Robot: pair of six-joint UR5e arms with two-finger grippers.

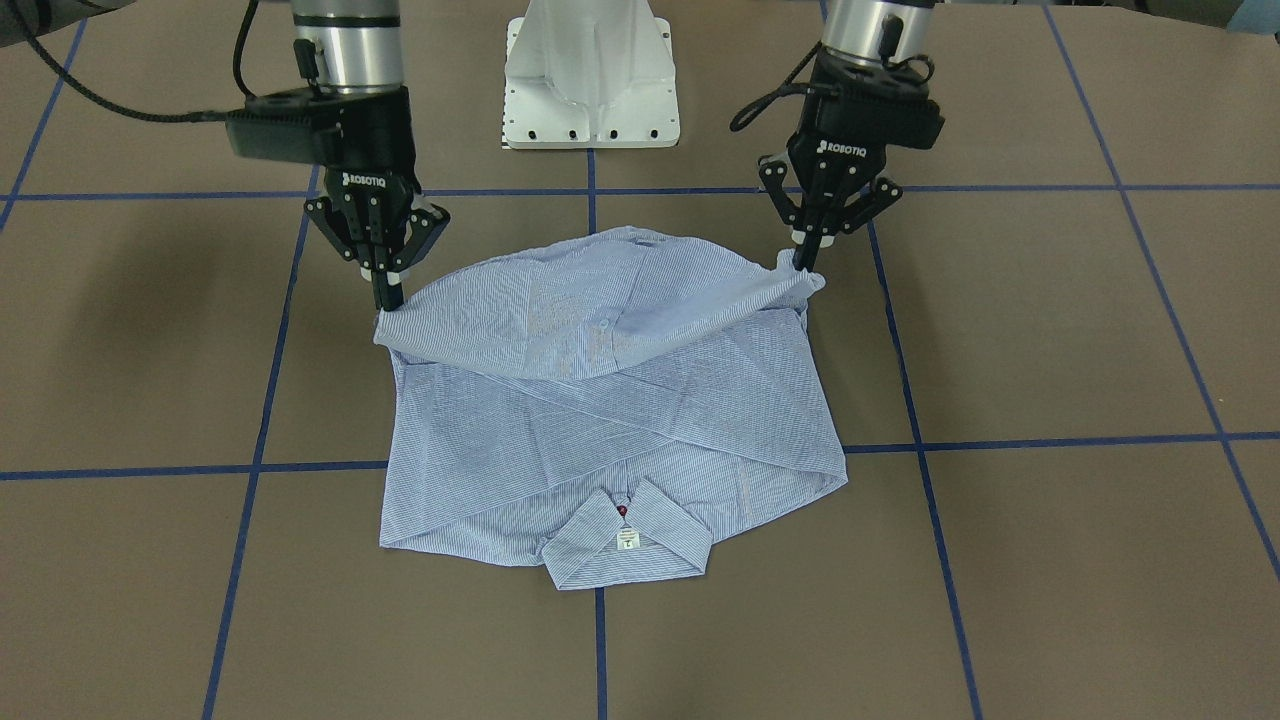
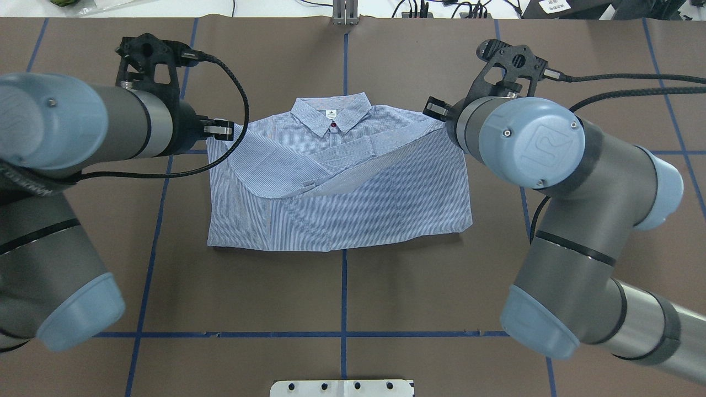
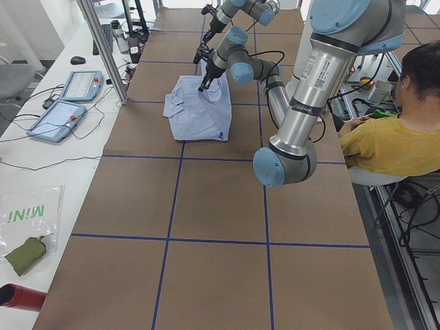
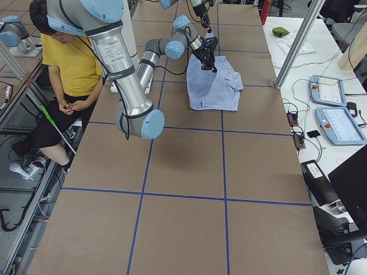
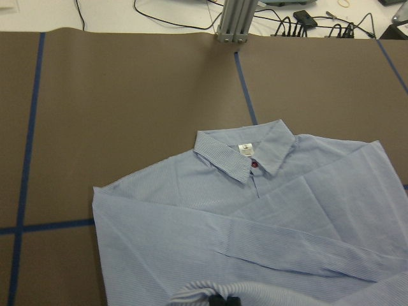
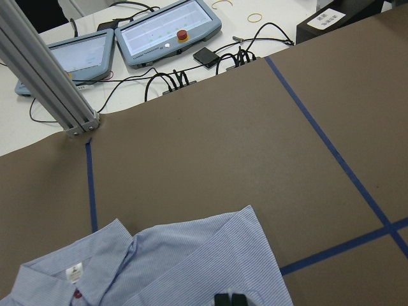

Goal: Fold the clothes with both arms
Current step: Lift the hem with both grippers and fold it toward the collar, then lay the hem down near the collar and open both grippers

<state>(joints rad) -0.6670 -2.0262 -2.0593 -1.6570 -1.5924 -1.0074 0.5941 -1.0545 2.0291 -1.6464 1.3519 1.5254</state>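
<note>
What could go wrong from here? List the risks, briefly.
The black two-finger left gripper and right gripper each pinch only a corner tip of the light blue-and-white striped button-up shirt; either corner could slip out. The lifted flap drapes loosely between them, so it may land skewed or creased.

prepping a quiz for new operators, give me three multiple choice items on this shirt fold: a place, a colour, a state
1. Relative to the white pedestal base, where is the collar of the striped shirt?
A) nearest it
B) on the far side from it
C) hidden under a sleeve

2. What colour is the collar button?
A) green
B) red
C) yellow

3. How are the left gripper and right gripper?
A) both open
B) one gripping
C) both shut on raised shirt corners

Key: 1 B, the collar lies opposite the base; 2 B, a red dot beside the neck label; 3 C, each pinches a lifted corner.
</note>
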